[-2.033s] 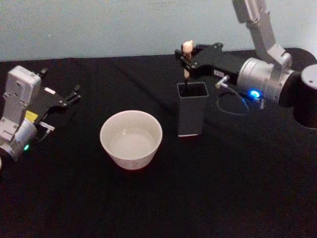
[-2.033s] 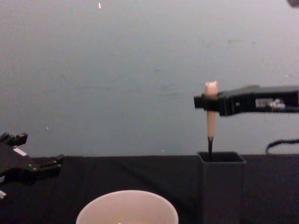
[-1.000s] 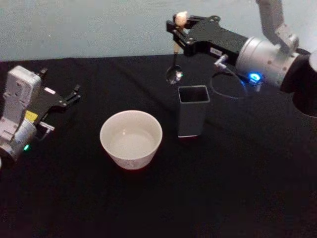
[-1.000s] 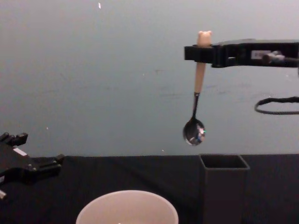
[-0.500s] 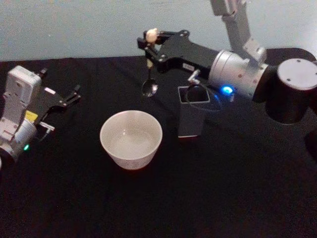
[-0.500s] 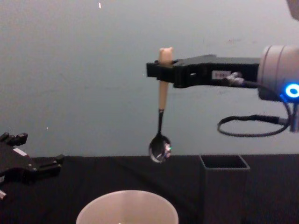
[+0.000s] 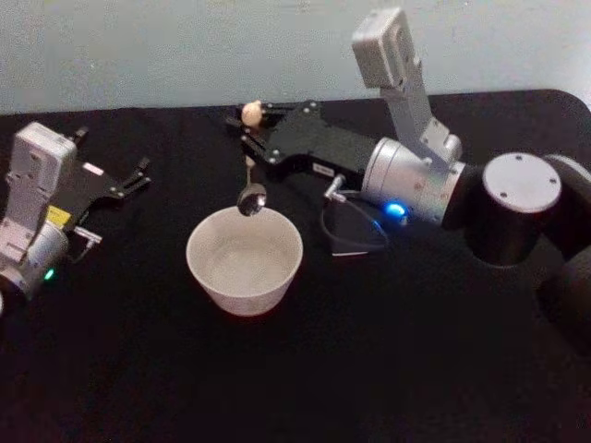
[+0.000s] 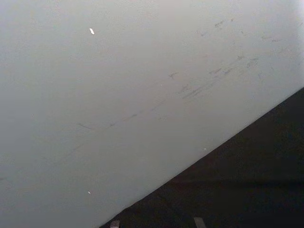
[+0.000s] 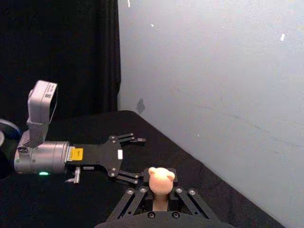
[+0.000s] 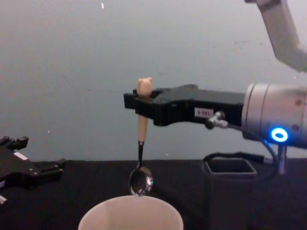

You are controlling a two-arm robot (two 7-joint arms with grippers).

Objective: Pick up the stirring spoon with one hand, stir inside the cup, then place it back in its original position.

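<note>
Spoon [image 10: 142, 129] has shifted left and lower in the last half second, clear of the dark square holder [image 10: 225, 196]. It hangs upright: bear-head knob, cream handle, thin dark neck, shiny round bowl just above the cup's [image 7: 242, 293] far rim. Right end effector [image 10: 139, 104] is clamped on the handle under the knob. Cup mouth lies open below. Left end effector [image 7: 143, 175] rests spread open near the worktop's [image 7: 369, 369] left edge, well apart.

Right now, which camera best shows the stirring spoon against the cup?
The chest view: it shows the whole stirring spoon side-on, hanging from the right claw, bowl just about at the cup rim. The head view foreshortens it from above; the right wrist view catches its bear knob. The left claw lies parked left.
</note>
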